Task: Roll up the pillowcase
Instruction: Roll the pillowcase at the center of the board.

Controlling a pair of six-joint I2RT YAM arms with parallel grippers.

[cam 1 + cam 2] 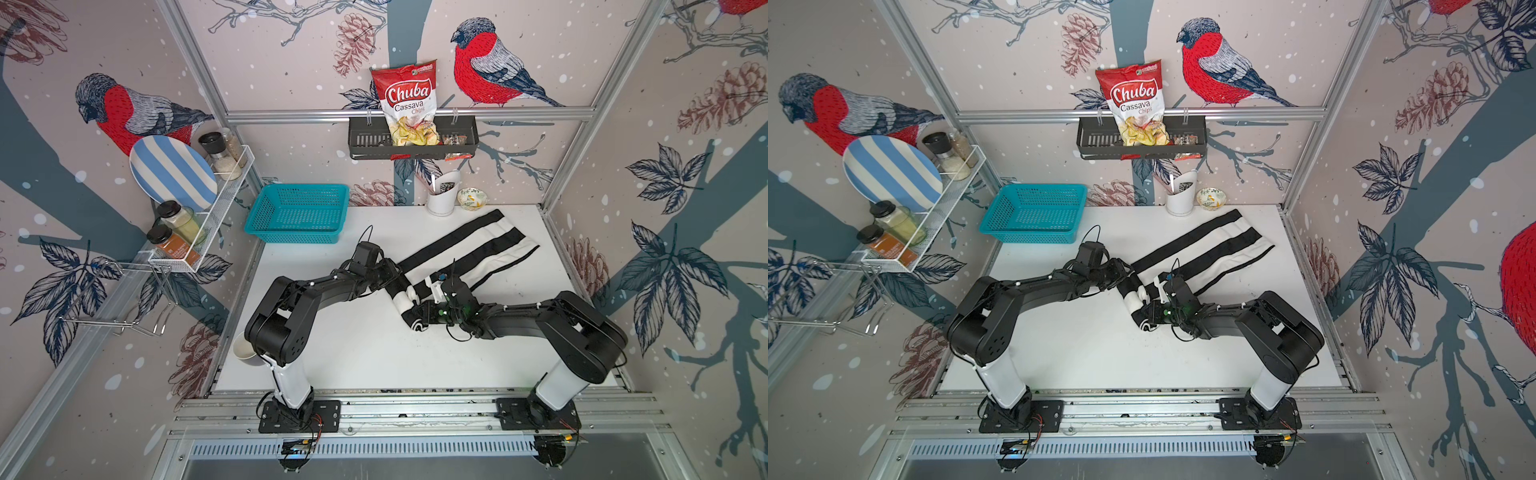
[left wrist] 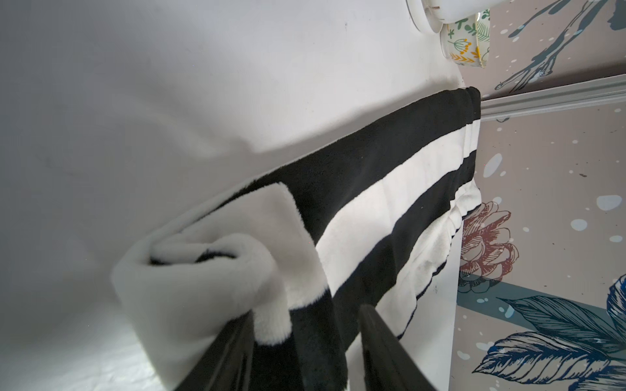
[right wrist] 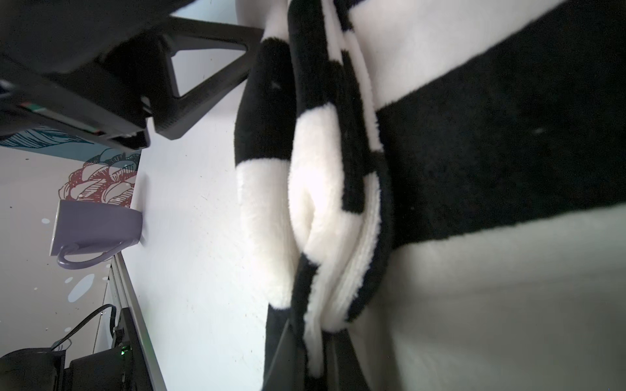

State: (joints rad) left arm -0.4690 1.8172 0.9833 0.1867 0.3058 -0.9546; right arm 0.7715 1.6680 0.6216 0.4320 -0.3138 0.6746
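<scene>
The soft, floppy pillowcase (image 1: 465, 249) lies right of middle in both top views; the right gripper (image 3: 313, 333) pinches its fat rolled end, likely the best hold, while the left gripper (image 2: 306, 311) sits astride it, squeeze unclear.

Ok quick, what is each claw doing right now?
Left gripper: jaws straddle the rolled end of the soft black-and-white striped pillowcase; whether it grips cannot be told.
Right gripper: closed, pinching the pillowcase.

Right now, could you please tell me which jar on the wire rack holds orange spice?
The black-lidded jar at the rack's near end; its neighbour holds pale yellow powder, the grinder and shaker pale grains.
</scene>
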